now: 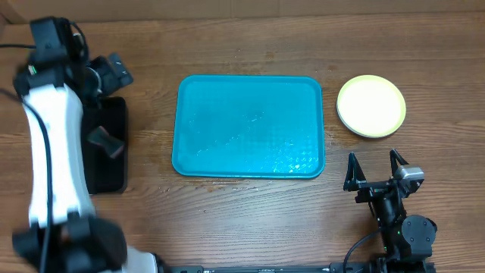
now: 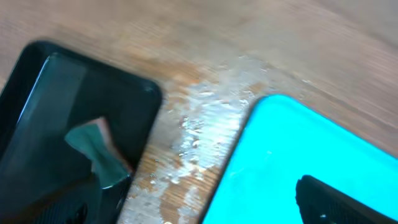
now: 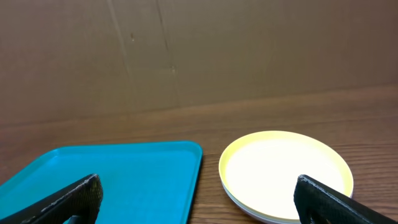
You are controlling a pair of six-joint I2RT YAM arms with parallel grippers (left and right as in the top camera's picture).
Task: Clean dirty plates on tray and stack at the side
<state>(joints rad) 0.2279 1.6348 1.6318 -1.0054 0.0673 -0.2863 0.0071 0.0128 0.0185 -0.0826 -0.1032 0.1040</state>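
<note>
1. While the right claw (image 1: 373, 173) is held above the near right of the table (image 1: 250, 220), its two fingers stand wide apart with nothing between them. In its own wrist view the black fingertips (image 3: 68, 196) show at the two bottom corners.
2. Stacked on the table at the far right, the plates (image 1: 370, 106) lie just beside the right edge of the turquoise tray (image 1: 250, 125) without touching it, farther back than the right claw.
3. On top is the yellow-green plate (image 3: 286, 174), its face pale and clean-looking. A paler rim shows under it in the right wrist view, but how many plates lie below cannot be told.
4. At the middle of the table, the turquoise tray lies with its long side running left to right, and faint wet streaks cross its floor.
5. Reaching from the near left corner toward the far left, the white left arm (image 1: 49, 152) carries the left claw (image 1: 108, 106) above the black tray (image 1: 114, 178). That tray lies left of the turquoise one, apart from it.
6. Though the left wrist view is blurred and shows only one dark finger (image 2: 339, 199) over the turquoise tray, that claw is wide open.
7. Inside the black tray lies a small grey-green scrap (image 2: 93, 149), too blurred to name. A wet patch (image 2: 199, 124) glistens on the table between the two trays.
</note>
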